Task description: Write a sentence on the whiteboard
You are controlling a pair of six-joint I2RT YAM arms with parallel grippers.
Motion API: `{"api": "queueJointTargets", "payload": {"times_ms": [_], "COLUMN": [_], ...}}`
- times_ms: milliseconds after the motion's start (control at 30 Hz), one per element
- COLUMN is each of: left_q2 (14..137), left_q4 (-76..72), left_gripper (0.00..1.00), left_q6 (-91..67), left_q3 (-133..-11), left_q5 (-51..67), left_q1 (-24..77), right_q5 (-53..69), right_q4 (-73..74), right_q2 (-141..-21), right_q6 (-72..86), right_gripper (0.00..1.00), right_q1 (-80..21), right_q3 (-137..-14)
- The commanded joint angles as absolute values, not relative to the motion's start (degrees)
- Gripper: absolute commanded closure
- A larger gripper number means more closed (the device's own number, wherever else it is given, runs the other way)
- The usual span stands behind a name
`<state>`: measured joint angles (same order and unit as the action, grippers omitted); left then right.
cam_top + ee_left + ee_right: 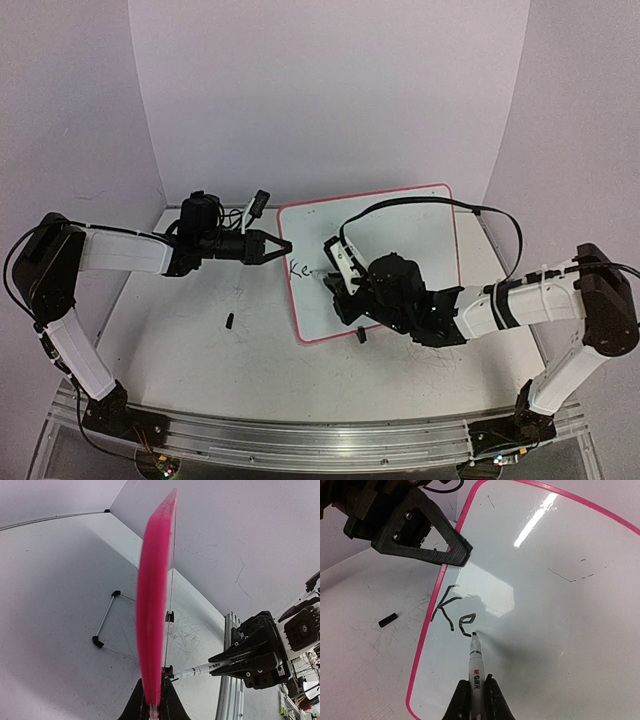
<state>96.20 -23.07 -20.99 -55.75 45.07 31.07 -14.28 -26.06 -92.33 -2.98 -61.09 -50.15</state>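
The whiteboard [400, 240], white with a pink rim, lies tilted on the table. My left gripper [283, 245] is shut on its left edge; in the left wrist view the pink rim [152, 605] runs edge-on between the fingers of that gripper [154, 702]. My right gripper [476, 692] is shut on a white marker [475, 662] whose black tip touches the board. The sentence [452, 615] reads only "Ke", in black near the left rim, with the tip at the end of the "e". From above, the right gripper [335, 280] sits just right of the letters [298, 268].
A small black cap [229, 321] lies on the scuffed table left of the board, also showing as the cap [388, 620] in the right wrist view. A black clip [360, 335] sits at the board's near edge. White walls enclose the table on three sides.
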Motion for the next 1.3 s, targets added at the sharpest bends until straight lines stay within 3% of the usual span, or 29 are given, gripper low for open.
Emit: {"api": "queueJointTargets", "payload": {"times_ms": [0,1267], "left_q2": [94.6,94.4], "left_q4": [-25.7,-25.6], "left_gripper": [0.92,0.92], "left_q6": [-19.7,-19.7], "left_q3": [-56.2,-56.1], "left_q5": [45.4,45.5], "left_q1": [31.0,31.0], "right_q5": [-15.8,-20.9], "right_q4": [-27.2,-29.2], "right_q2": [-93.3,-93.9], "right_q6": [-2.8,-1.3], "right_gripper": [1.00,1.00], "right_q1": [-60.9,-60.1], "right_q3": [-53.1,-53.2]}}
